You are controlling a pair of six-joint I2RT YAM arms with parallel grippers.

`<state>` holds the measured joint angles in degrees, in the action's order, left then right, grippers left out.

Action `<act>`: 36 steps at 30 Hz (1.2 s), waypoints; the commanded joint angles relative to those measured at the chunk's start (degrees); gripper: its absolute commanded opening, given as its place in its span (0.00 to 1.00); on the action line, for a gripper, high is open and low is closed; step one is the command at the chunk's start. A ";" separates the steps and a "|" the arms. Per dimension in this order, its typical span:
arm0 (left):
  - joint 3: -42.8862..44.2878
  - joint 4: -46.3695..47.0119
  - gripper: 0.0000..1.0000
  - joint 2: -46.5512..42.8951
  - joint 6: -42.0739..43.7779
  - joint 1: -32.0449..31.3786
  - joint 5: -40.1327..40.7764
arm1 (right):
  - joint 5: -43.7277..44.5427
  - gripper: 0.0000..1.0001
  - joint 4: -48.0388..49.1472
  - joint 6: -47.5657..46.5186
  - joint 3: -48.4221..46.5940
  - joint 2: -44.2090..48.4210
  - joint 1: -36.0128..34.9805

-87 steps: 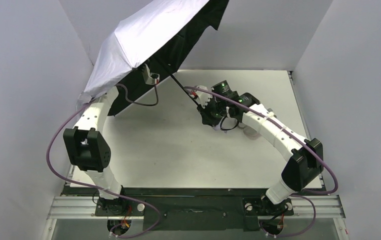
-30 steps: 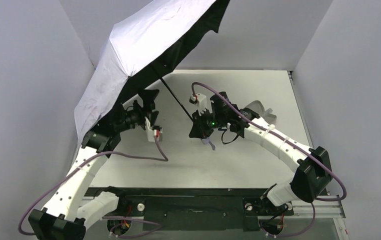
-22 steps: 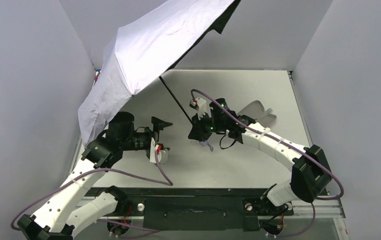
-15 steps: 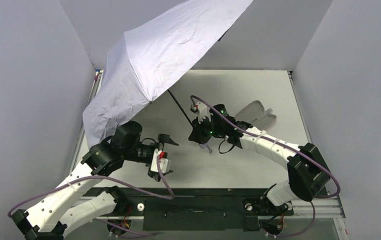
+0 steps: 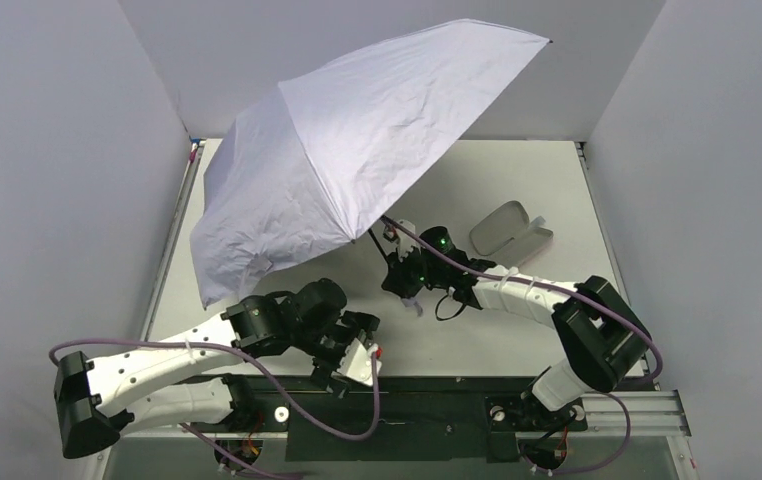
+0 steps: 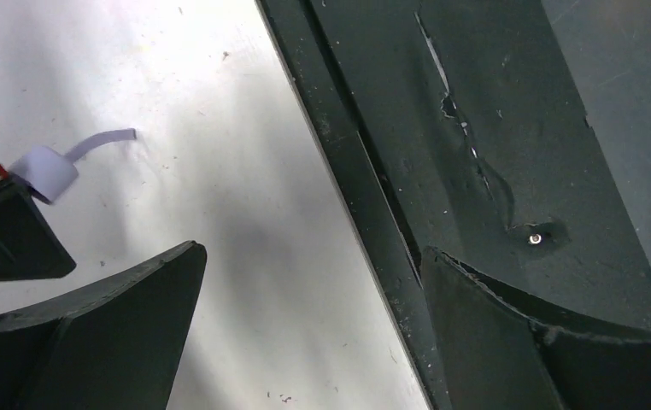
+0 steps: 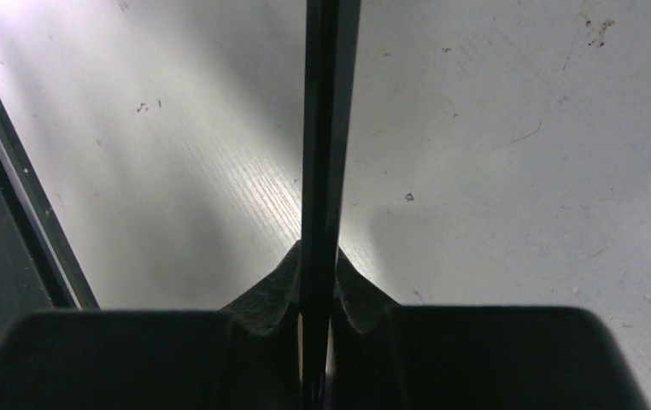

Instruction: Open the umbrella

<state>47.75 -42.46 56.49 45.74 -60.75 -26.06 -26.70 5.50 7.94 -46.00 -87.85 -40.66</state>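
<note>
Top external: right pincer [image 5: 403, 281] pinched on umbrella [image 5: 357, 150] shaft, left pincer [image 5: 347, 348] spread by near edge of table [image 5: 457, 350].

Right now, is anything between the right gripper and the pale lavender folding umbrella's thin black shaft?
Nothing visible: the right gripper is shut directly on the thin black shaft of the opened pale lavender umbrella. The left gripper hangs open, away from the umbrella.

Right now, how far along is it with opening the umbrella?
Done: the umbrella is spread wide above the table. In hand: the right claw is shut on its thin black shaft. The left claw hangs open and empty near the table's front edge. Left: little, it seems.
</note>
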 commanded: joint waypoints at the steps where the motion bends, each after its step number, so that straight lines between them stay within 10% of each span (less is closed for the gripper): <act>1: 0.02 3.85 0.97 1.45 1.17 -3.14 3.51 | 0.45 0.16 8.48 -2.72 1.64 0.80 -0.60; 5: 0.31 3.28 0.97 1.12 2.36 -4.18 1.79 | 0.82 0.49 8.93 -3.51 4.10 2.43 -0.71; 9: 0.20 1.55 0.97 -2.56 5.60 -4.28 -2.69 | 1.14 0.59 7.66 -3.89 5.56 5.10 -0.61; 22: 8.04 -18.80 0.97 -12.61 23.11 -12.89 -10.84 | 4.67 0.75 -3.21 -5.30 8.33 23.90 -0.47; 36: 23.10 -12.44 0.97 -9.16 5.94 -24.22 -0.32 | 17.11 0.79 -22.12 -6.94 13.12 50.48 0.31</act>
<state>64.95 -59.88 47.72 59.92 -85.56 -29.08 -15.92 -11.92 2.04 -31.83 -43.40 -40.88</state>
